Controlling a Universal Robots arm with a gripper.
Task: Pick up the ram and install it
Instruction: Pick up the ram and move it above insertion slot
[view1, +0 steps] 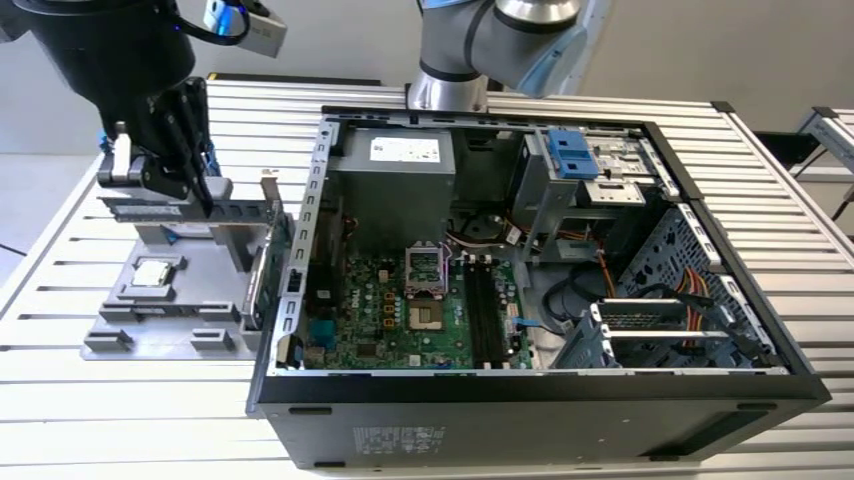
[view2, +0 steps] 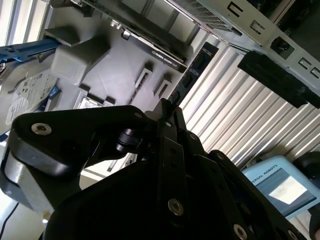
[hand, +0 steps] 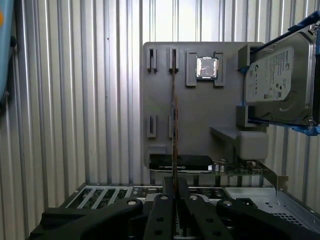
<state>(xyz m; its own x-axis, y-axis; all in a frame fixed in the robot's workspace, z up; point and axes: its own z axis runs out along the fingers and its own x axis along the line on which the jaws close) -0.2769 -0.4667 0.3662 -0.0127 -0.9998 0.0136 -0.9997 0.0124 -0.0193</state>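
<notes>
The ram (hand: 173, 100) is a thin dark strip seen edge-on in the first wrist view. It runs in line with two slots of the grey parts holder (hand: 125, 100). I cannot tell whether it rests in those slots or hangs just above them. My gripper (hand: 174, 192) has its fingers pressed on either side of the strip near its middle. In the second wrist view the ram (view2: 197, 62) sticks out past the gripper (view2: 167, 107). In the exterior view my gripper (view1: 203, 200) hangs over the holder (view1: 160, 320), to the exterior view's left of the open computer case (view1: 534, 390). The black motherboard slots (view1: 481, 310) lie inside the case.
On the holder sit a small silver chip (hand: 206, 67), a hard drive (hand: 277, 82) in blue brackets, and a green card (view1: 271, 250) with a metal bracket standing next to the case wall. Cables and a drive cage (view1: 667, 320) crowd the case's right side. Everything rests on a slatted metal table (view1: 134, 400).
</notes>
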